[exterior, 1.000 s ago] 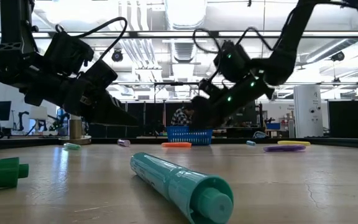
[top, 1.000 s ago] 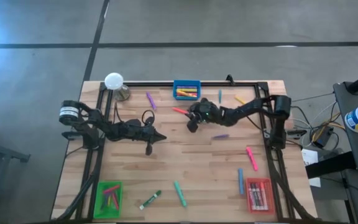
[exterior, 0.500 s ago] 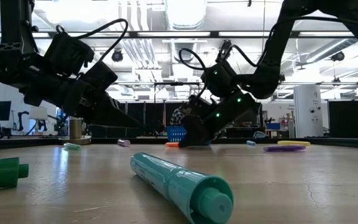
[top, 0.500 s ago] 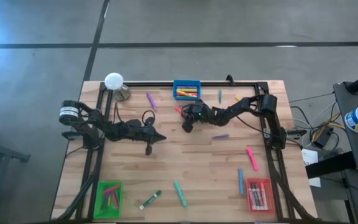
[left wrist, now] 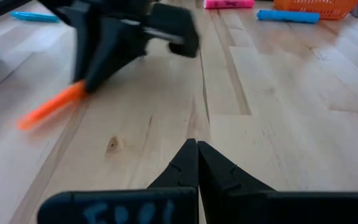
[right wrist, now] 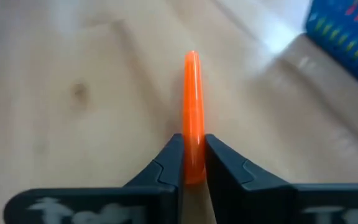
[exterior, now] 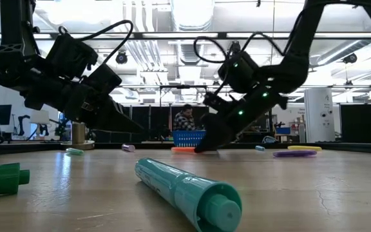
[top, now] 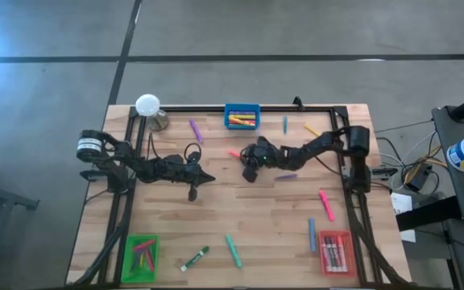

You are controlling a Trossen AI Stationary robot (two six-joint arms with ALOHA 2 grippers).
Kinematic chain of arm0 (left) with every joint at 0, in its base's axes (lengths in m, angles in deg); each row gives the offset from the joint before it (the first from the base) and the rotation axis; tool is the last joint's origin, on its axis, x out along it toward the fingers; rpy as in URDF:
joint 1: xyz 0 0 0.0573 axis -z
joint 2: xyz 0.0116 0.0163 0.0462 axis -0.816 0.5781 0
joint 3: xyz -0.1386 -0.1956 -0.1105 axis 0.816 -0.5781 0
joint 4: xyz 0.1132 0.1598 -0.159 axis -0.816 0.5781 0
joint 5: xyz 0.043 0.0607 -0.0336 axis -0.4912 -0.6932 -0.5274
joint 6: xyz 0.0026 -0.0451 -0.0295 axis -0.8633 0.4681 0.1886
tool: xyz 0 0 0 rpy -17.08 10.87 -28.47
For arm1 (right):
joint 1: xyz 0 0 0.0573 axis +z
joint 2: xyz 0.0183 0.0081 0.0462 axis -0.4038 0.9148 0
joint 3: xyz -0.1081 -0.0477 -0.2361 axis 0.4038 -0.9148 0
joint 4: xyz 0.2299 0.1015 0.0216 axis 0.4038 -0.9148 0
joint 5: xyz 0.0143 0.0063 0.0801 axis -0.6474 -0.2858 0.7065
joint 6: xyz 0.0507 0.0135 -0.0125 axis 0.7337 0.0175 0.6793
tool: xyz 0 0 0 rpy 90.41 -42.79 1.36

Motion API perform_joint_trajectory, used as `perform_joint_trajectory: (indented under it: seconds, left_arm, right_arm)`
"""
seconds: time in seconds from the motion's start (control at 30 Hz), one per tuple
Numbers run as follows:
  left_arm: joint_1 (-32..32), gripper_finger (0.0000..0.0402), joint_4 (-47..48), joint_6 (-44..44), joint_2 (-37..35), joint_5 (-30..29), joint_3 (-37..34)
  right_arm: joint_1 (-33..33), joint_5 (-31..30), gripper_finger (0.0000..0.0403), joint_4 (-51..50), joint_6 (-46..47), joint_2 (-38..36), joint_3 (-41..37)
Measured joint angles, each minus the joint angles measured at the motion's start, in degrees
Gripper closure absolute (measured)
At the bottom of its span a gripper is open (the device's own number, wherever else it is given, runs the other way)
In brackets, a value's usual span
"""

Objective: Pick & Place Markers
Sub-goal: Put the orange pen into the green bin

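Note:
An orange marker [right wrist: 192,106] lies out ahead of my right gripper [right wrist: 193,158], which is shut on it near the table's middle, a little in front of the blue tray [top: 242,116]. The high view shows the same marker [top: 234,153] and gripper [top: 250,165]. My left gripper [top: 210,179] hangs shut and empty over the wood, left of centre. Other markers lie flat and scattered: purple [top: 195,129], teal [top: 232,250], green [top: 194,258], pink [top: 325,201]. My right gripper pinches the orange marker's near end [right wrist: 194,163] between its two fingers. The fingers slant down from the table's right side, and the marker runs on ahead along their line toward the left. Whether the far end [exterior: 180,149] rests on the wood I cannot tell.
A green tray [top: 142,254] holds markers at the near left and a red tray [top: 335,251] at the near right. A white ball on a metal cup [top: 148,107] stands at the far left corner. A black frame [top: 216,108] edges the table. A person sits in the room beyond.
My right gripper has swung a little toward the left, then come down to the wood at the orange marker and taken hold of it. The marker has shifted slightly toward the near edge.

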Motion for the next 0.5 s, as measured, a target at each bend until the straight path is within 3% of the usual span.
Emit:
perform_joint_trajectory:
  seconds: [0.5]
  left_arm:
    - [0.0,0.0402,0.0,0.1,-0.1,0.0,0.0]
  right_arm:
    - [13.8,-3.4,0.0352,1.5,1.7,-1.5,-1.5]
